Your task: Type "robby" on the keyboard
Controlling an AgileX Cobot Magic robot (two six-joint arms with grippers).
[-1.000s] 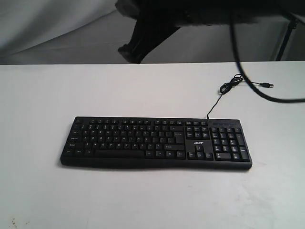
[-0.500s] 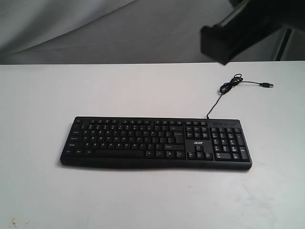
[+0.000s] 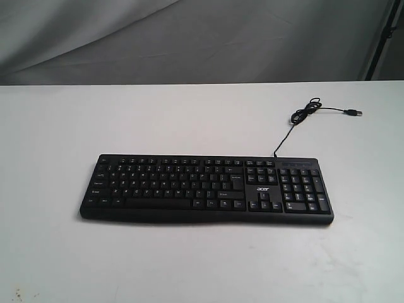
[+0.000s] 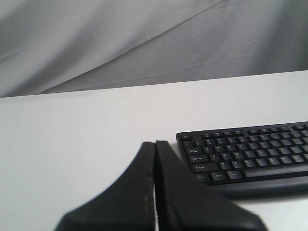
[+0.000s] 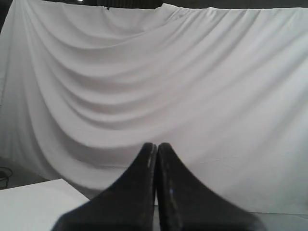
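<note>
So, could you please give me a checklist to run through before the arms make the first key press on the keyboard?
1. Keyboard lies flat on the table, right way up: ok.
2. Nothing rests on it: ok.
3. Left gripper shut to a point, keyboard in its view: ok.
4. Right gripper shut: ok. Aimed at the keyboard: not ok, its camera shows only the backdrop cloth and a table corner.
5. Cable plugged in: not ok, the plug lies loose on the table.
6. Gripper height above the keyboard: cannot tell, neither shows in the exterior view.
</note>
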